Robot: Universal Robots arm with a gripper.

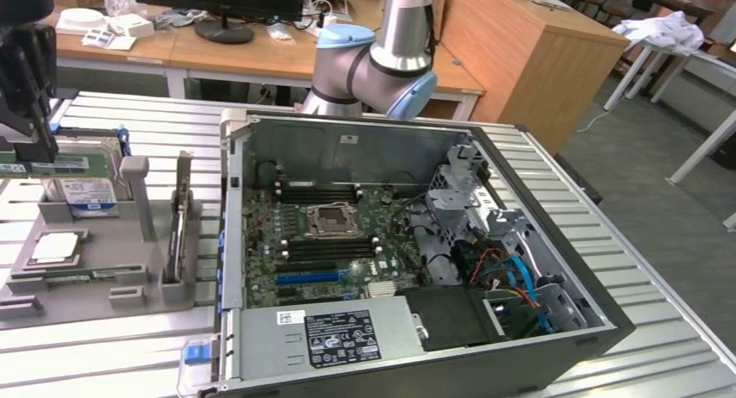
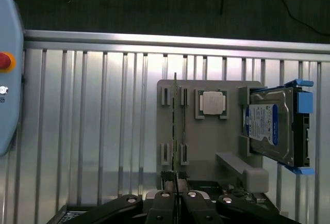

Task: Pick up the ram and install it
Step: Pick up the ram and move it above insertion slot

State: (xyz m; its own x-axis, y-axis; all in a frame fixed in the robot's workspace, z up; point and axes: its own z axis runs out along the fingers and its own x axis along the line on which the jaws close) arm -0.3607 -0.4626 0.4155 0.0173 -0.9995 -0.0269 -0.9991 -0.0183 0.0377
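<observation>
Gripper (image 1: 44,152) (image 2: 175,181): dark two-finger unit, jaws drawn narrow and clamped on the ram.
Ram (image 1: 52,166) (image 2: 175,126): thin green stick. The exterior view shows it held level, long side on, raised over the fixture tray at that view's far left. In the wrist view it is edge-on, a fine line running out from between the fingers.
Fixture tray (image 1: 115,290) (image 2: 227,146): grey moulded holder on the table, just beside the computer case, on the exterior view's left.
Hard drive (image 1: 90,195) (image 2: 268,126): silver, blue-white label, standing on edge in the tray behind blue brackets.
Processor (image 1: 58,247) (image 2: 213,102): square silver chip lying flat in a tray recess.
Computer case (image 1: 345,115): open, lying on its side, well apart from the ram.
Motherboard (image 1: 345,251): green, flat inside the case.
Memory slots (image 1: 316,191): black, long, just beside the processor socket.
Arm (image 1: 385,62): silver with pale blue joints, behind the case.
Table (image 1: 150,122) (image 2: 103,121): ribbed aluminium.
</observation>
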